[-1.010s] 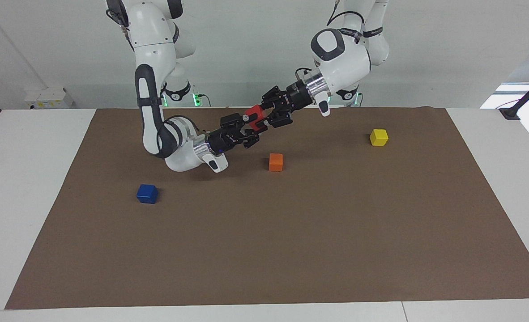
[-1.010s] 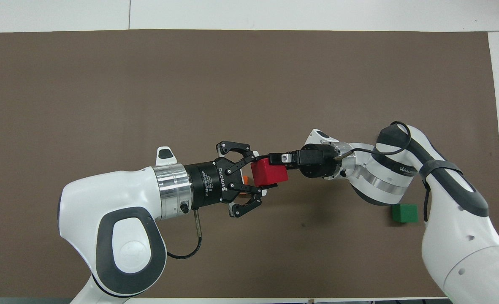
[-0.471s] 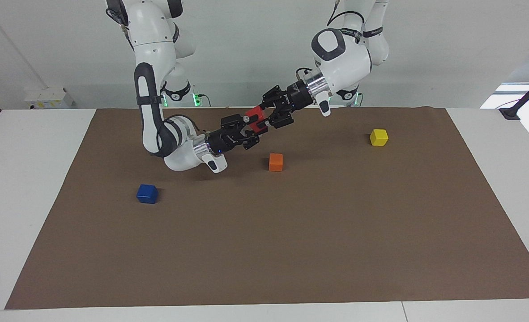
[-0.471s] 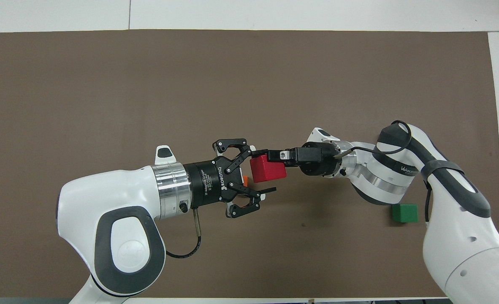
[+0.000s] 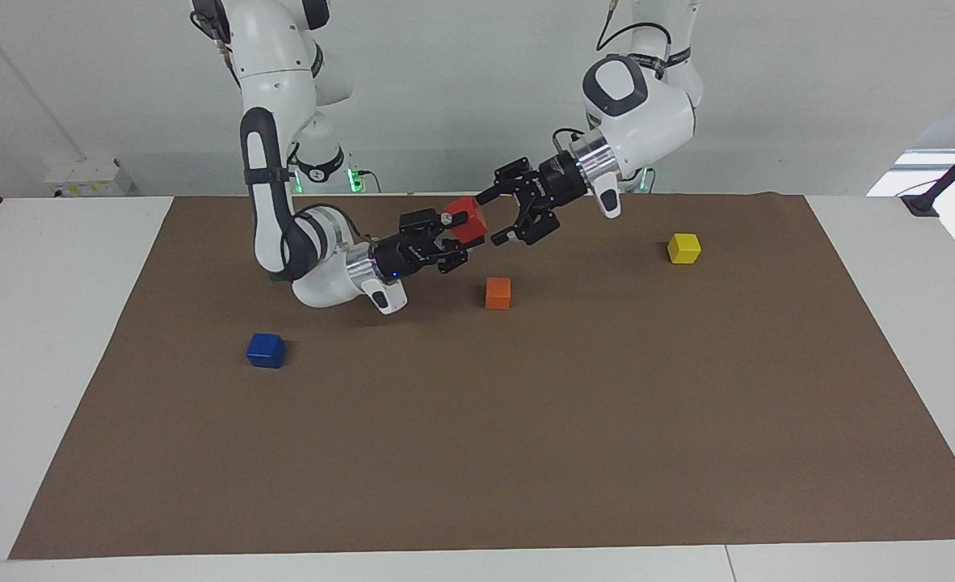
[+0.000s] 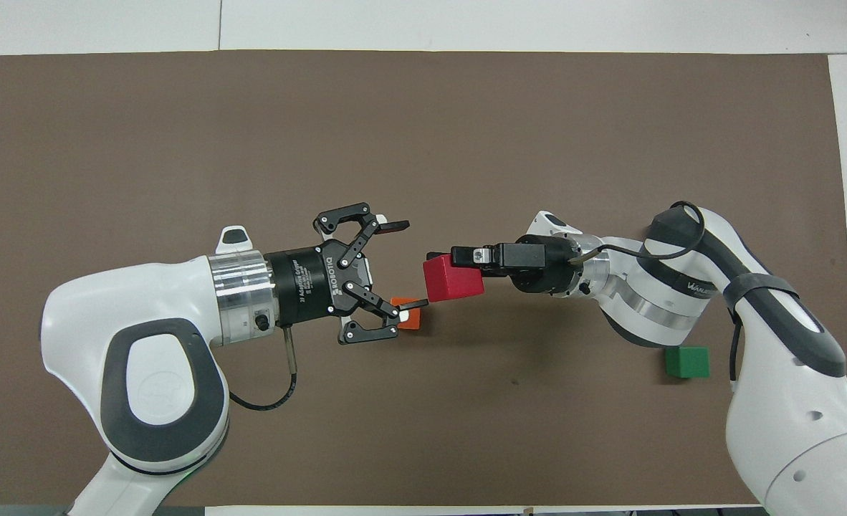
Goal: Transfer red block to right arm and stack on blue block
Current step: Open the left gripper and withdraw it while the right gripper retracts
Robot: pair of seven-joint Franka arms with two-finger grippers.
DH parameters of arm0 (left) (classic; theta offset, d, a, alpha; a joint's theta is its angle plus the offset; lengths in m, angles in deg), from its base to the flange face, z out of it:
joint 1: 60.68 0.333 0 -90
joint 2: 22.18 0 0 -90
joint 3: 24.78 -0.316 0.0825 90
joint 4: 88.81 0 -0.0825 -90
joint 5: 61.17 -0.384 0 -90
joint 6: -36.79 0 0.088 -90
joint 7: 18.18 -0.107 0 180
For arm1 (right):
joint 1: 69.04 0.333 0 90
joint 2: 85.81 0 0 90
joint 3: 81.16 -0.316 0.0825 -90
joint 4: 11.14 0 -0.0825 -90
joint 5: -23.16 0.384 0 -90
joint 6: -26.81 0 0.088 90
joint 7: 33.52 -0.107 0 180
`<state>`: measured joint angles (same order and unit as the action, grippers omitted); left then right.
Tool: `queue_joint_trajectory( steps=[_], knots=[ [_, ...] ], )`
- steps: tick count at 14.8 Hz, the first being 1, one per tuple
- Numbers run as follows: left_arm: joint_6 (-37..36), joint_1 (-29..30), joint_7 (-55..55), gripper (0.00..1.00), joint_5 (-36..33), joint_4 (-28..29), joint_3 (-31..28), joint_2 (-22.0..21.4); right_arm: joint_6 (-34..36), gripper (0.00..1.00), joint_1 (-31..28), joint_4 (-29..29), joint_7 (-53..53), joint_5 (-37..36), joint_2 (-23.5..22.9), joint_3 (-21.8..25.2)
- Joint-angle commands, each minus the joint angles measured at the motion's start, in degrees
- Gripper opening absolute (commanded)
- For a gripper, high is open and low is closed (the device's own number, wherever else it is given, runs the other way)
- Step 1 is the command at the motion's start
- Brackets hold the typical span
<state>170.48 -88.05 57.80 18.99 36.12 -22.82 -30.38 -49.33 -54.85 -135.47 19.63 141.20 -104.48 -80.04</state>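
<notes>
The right gripper [image 5: 455,229] [image 6: 446,266] is closed on the red block [image 5: 467,220] [image 6: 453,279], holding it in the air above the brown mat [image 5: 526,420] [image 6: 423,143]. The left gripper [image 5: 500,218] [image 6: 405,266] stands wide open, its two fingers spread, and touches nothing; its fingertips are close to the red block in the facing view. The two grippers point at each other, tip toward tip, over the middle of the mat.

The mat covers most of a white table [image 5: 57,323] [image 6: 466,21], with a pale wall [image 5: 461,81] at 12 o'clock in the facing view. In the facing view, an orange block [image 5: 498,293] [image 6: 407,314] lies on the mat at about 5 o'clock from the red block, under the left gripper's lower finger in the overhead view. A yellow block [image 5: 683,248] sits toward the left arm's end of the table. A green block [image 6: 687,362] shows in the overhead view only, just beside the right arm's forearm.

The blue block [image 5: 266,350] rests on the mat toward the right arm's end, at about 8 o'clock from the right gripper in the facing view and well apart from it, farther from the robots than the orange block. The red block sits at the right gripper's fingertips, at about 9 o'clock from the left gripper in that view.
</notes>
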Motion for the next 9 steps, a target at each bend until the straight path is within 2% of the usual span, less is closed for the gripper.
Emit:
queue_joint_trajectory(
  steps=[1,4,6,9],
  knots=[
    [-7.10,6.25,-2.15,1.00,-2.89,-0.39,0.06,-0.05,-2.61,0.00,0.22,-0.30,-1.82,0.87,1.80,-0.07],
    [-15.09,14.16,-4.77,1.00,-8.68,-0.48,0.06,-0.14,-7.87,0.00,-0.57,-0.47,-3.56,-4.29,4.96,0.11],
    [-21.77,20.48,-11.00,1.00,-12.73,-0.48,0.15,-0.05,-10.24,0.00,-1.97,-0.47,-6.64,-9.30,6.36,0.28],
    [-28.64,27.70,-18.83,1.00,-26.14,-4.50,0.15,1.52,-13.16,0.00,-5.83,0.14,-13.83,-19.32,9.61,0.46]
  ],
)
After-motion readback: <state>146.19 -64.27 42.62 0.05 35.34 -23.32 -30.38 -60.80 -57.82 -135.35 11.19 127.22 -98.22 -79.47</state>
